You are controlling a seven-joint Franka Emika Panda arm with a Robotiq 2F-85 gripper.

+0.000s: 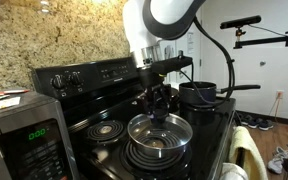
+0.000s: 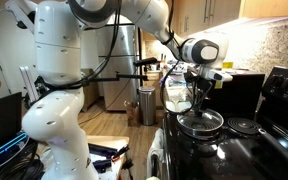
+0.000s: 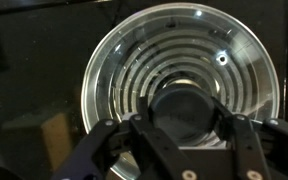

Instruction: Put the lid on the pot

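The round glass lid (image 1: 160, 136) with a steel rim lies over a front coil burner (image 1: 149, 158) of the stove. It also shows in an exterior view (image 2: 200, 121) and fills the wrist view (image 3: 179, 70), where the coil shows through the glass. My gripper (image 1: 159, 108) comes straight down on it, fingers closed on either side of the black centre knob (image 3: 184, 110). I cannot tell whether the lid rests on the burner or hangs just above it. The dark pot (image 1: 199, 95) stands on the back burner behind the lid, its long handle (image 1: 242, 88) pointing away from the stove.
A microwave (image 1: 24, 135) stands beside the stove. The stove's raised control panel (image 1: 84, 75) runs along the back. Another coil burner (image 1: 104, 129) lies next to the lid. A pale cloth (image 1: 246, 150) hangs at the stove's front edge.
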